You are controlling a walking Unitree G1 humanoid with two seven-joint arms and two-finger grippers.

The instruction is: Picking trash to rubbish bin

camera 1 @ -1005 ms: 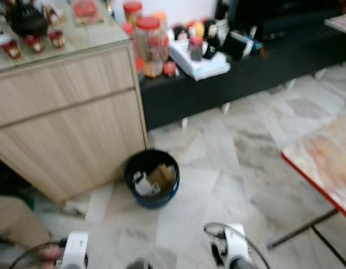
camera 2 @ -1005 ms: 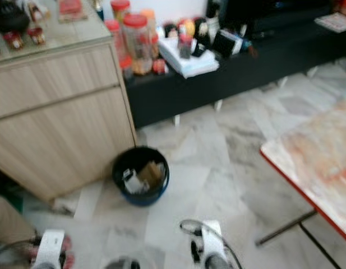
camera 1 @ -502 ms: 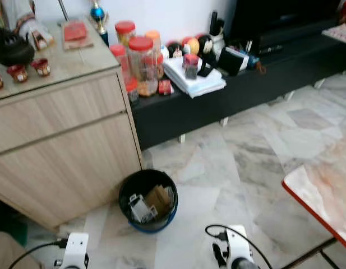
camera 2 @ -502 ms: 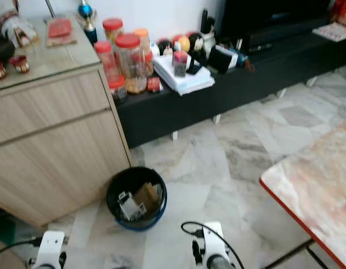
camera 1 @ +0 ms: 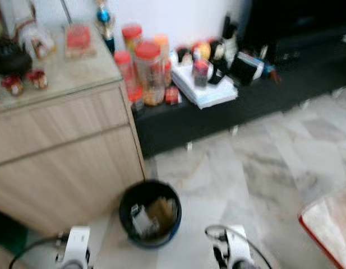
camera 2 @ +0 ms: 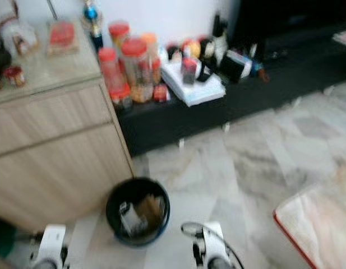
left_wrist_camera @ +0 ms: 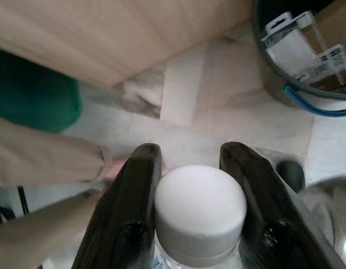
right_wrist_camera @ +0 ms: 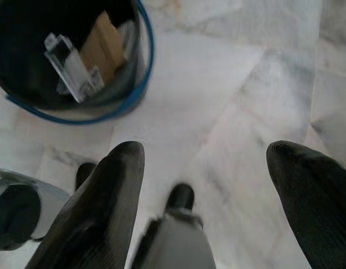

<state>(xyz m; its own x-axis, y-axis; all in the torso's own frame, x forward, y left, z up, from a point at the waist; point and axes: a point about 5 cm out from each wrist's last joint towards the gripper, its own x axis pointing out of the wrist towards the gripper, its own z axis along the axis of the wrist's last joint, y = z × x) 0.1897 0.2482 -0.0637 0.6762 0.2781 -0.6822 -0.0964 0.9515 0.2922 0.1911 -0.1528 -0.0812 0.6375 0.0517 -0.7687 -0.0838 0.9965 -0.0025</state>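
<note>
A round dark rubbish bin (camera 1: 150, 212) with a blue rim stands on the marble floor by the corner of a wooden cabinet (camera 1: 66, 154); cardboard and a clear plastic packet (right_wrist_camera: 72, 68) lie inside it. In the left wrist view my left gripper (left_wrist_camera: 189, 196) is shut on a clear bottle with a white cap (left_wrist_camera: 199, 213), held low over the floor a little short of the bin (left_wrist_camera: 299, 67). My right gripper (right_wrist_camera: 203, 185) stands open and empty above the floor, with the bin (right_wrist_camera: 66, 56) just ahead. Both wrists (camera 1: 74, 249) (camera 1: 234, 252) show at the bottom edge of the head views.
The cabinet top holds small cups and a teapot. A low black bench (camera 1: 245, 89) against the wall carries jars, papers and bottles. A red-edged table corner (camera 1: 330, 230) juts in at the lower right. A green object (left_wrist_camera: 38, 98) and a person's tan-trousered legs are beside the cabinet.
The whole view has shifted and blurred as the camera moved; the bin sits slightly lower and the table corner has slid toward the right edge. The grippers have moved along with the camera.
</note>
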